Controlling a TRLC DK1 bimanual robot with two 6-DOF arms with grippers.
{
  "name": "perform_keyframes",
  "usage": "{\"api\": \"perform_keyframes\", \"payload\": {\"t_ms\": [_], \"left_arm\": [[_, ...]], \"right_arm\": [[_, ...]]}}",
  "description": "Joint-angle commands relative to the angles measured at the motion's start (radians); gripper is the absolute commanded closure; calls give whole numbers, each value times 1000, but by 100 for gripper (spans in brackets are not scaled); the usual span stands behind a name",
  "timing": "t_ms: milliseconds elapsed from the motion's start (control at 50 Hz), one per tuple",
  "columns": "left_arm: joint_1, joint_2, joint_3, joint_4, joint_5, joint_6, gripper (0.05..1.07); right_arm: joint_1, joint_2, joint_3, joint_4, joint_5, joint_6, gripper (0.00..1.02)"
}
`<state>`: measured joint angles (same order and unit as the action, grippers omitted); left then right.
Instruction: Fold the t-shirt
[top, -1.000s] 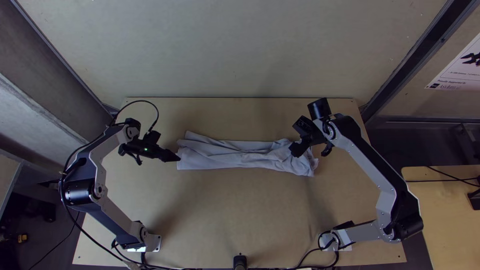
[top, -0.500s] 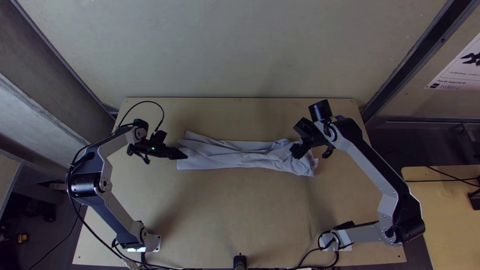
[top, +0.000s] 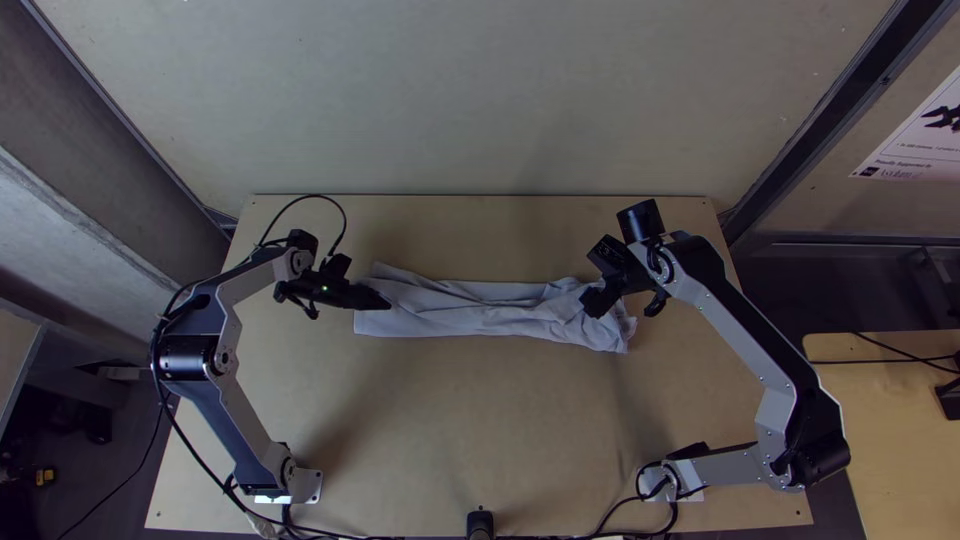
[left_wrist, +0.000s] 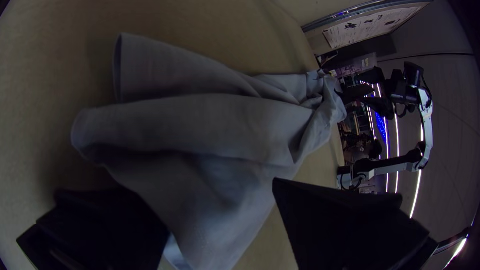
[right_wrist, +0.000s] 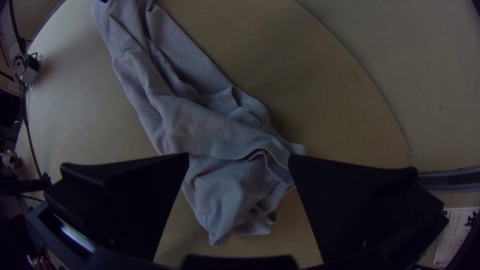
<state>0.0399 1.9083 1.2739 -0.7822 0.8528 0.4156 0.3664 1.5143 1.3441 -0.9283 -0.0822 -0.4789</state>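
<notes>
The light grey t-shirt lies as a long, narrow, creased strip across the middle of the table, bunched at its right end. Over its left end is my left gripper; in the left wrist view the left gripper is open, with cloth showing between its fingers. My right gripper is over the bunched right end. In the right wrist view the right gripper stands wide open, the rumpled cloth lying between and beyond its fingers.
The light wooden table shows bare wood in front of and behind the cloth. A dark post stands at its near edge. Cables run along the left arm, and a grey wall rises behind the table.
My left gripper has moved rightward from beside the t-shirt's left end to over it, and slightly toward the back. The right arm is nearly unchanged, and the cloth lies as before.
</notes>
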Motion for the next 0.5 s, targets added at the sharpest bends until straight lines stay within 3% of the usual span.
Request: {"api": "perform_keyframes", "payload": {"t_ms": [0, 120, 240, 480], "left_arm": [[-14, 43, -8, 12, -14, -17, 56], [-15, 55, -10, 29, -12, -24, 86], [-14, 67, -2, 17, 8, -35, 104], [26, 31, 12, -71, 6, 20, 105]], "right_arm": [[5, -19, -16, -7, 10, 8, 11], [5, -17, -19, -7, 12, 6, 12], [3, -16, -19, -7, 13, 5, 12], [-6, -17, -16, -7, 13, 0, 13]]}}
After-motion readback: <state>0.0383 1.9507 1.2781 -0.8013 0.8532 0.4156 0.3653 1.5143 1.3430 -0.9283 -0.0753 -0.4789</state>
